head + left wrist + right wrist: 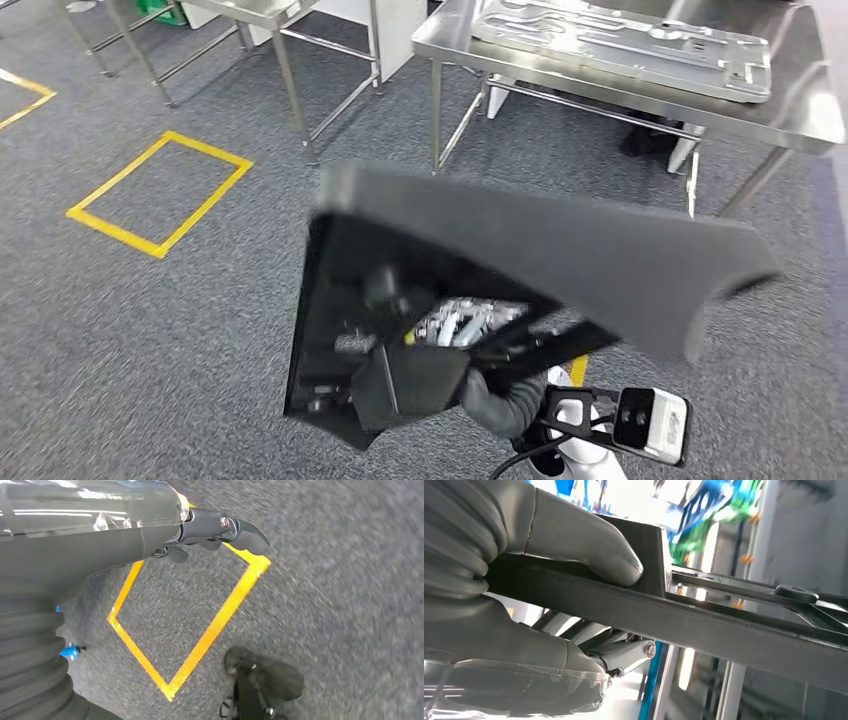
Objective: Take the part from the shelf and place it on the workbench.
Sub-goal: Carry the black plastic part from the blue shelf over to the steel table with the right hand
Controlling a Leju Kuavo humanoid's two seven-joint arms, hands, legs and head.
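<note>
The part [520, 260] is a large, flat black panel with a ribbed frame underneath; it is tilted and blurred in front of me in the head view. My right hand [497, 402] grips its lower edge. The right wrist view shows the thumb [589, 545] pressed on one face of the black frame bar [724, 630] and the fingers [634, 655] under it. My left hand [215, 530] hangs over the carpet with lightly curled fingers and nothing in them. The steel workbench [800, 120] stands ahead at the upper right.
A grey metal plate [620, 45] lies on the workbench. More steel tables [260, 12] stand at the upper left. A yellow taped square [160, 195] marks the grey carpet to my left, and it appears as a yellow outline [200, 645] in the left wrist view.
</note>
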